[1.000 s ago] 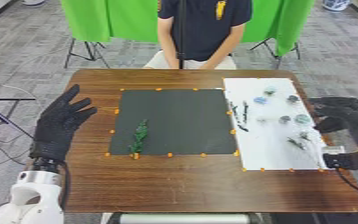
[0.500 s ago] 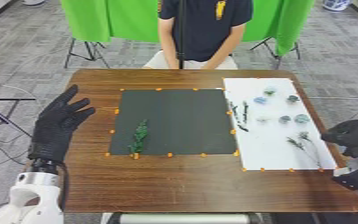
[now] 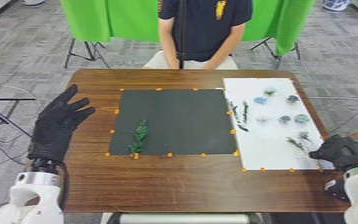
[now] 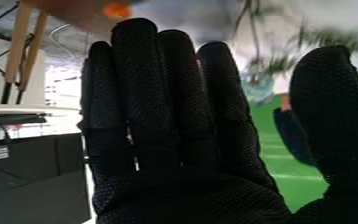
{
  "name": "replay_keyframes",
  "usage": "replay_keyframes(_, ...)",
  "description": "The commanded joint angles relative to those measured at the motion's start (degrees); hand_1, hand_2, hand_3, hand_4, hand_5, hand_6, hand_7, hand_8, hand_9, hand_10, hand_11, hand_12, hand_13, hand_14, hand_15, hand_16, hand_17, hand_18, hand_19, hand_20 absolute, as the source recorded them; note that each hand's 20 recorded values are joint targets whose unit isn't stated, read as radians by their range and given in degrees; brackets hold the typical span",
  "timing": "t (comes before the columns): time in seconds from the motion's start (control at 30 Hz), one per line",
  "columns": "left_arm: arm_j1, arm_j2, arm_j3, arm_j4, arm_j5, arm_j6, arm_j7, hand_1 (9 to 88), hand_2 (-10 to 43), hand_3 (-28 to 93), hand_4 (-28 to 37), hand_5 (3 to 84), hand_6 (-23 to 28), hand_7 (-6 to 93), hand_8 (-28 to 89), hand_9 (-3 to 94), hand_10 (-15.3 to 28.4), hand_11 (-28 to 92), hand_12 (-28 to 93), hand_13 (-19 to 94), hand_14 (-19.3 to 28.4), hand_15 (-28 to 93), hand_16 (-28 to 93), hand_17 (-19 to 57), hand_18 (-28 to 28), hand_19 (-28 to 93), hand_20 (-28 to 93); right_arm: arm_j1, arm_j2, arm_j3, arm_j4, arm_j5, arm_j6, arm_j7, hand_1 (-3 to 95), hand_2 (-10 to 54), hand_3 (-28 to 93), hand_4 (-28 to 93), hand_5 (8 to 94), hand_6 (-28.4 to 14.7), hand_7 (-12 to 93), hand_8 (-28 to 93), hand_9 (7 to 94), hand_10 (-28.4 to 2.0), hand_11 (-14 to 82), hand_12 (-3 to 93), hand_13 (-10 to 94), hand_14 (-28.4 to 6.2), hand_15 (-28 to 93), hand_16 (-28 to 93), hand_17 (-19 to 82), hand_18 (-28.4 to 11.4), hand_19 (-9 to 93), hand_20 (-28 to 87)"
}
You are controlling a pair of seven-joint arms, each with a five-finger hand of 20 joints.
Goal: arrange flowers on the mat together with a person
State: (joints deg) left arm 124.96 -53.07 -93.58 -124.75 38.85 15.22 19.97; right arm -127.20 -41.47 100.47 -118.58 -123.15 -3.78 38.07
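Note:
In the head view, my left hand (image 3: 60, 122) is open over the table's left edge. My right hand (image 3: 346, 152) is at the white sheet's near right corner, beside the thin stemmed flowers (image 3: 297, 143). The right wrist view has my right hand (image 4: 180, 125) with straight fingers and the thumb apart, nothing held; blurred stems (image 4: 331, 37) are beyond it. A green leafy sprig (image 3: 140, 136) lies on the dark mat (image 3: 180, 117), near its left side. On the white sheet (image 3: 264, 135) are dark thin sprigs (image 3: 240, 116) and several small bluish and grey flowers (image 3: 301, 118).
Orange markers (image 3: 169, 154) line the mat and sheet edges on the brown table (image 3: 193, 185). A person sits across the table, hands low at its far edge, away from the flowers. A green curtain (image 3: 282, 25) hangs behind.
My right hand first moved down and away from beside the sheet, then came in leftward over its near right corner. My left hand, the sprig and the person have stayed put.

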Motion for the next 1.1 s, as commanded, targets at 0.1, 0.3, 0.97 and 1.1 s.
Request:
replay_keyframes(0.1,0.1,-0.99,-0.21,0.11,0.41,-0.25,-0.75,26.1,4.7,77,-22.8,36.6,5.8,11.4,-9,38.2,19.5,23,11,30,28.0,50,-8,-8.1,28.4,52,13,3.1,3.8,-7.8,2.5,-11.8,0.7,4.2,31.4,-2.4,72,-23,64.5,-2.1,22,-13,69.0,-14.6,28.1,15.8,66,-13.4,56,11,39,-20.4,85,6)
replay_keyframes(0.3,-0.1,-0.99,-0.30,0.11,0.50,-0.33,-1.01,26.1,4.7,77,-22.7,36.7,5.9,11.4,-9,38.3,19.5,23,11,30,28.0,50,-8,-8.1,28.4,52,13,5.0,5.5,-12.7,5.0,-16.8,5.3,8.7,51.8,-4.4,60,-27,80.3,0.3,22,3,84.6,-11.9,28.5,17.6,79,-8.1,54,16,51,-16.1,93,-1)
replay_keyframes(0.97,0.3,-0.09,0.04,0.01,-0.20,0.23,-0.20,26.0,4.6,77,-22.8,36.9,5.9,11.5,-9,38.3,19.4,23,11,30,27.9,50,-8,-8.2,28.4,52,13,6.1,4.9,-10.0,1.0,-18.1,14.2,8.5,55.0,-8.3,63,-28,86.9,0.0,17,9,91.8,-11.0,29.9,19.6,86,-6.4,55,19,56,-14.5,93,8)
replay_keyframes(1.1,0.7,0.20,-0.20,-0.20,-0.38,0.61,0.23,26.1,4.6,77,-22.8,36.8,5.9,11.4,-9,38.3,19.4,23,11,30,27.9,50,-8,-8.2,28.4,52,13,7.5,4.8,-10.5,-2.3,-18.1,15.5,8.0,54.6,-8.8,65,-28,87.4,-0.1,17,10,92.3,-10.9,30.0,19.7,86,-6.6,55,20,57,-15.1,93,11)
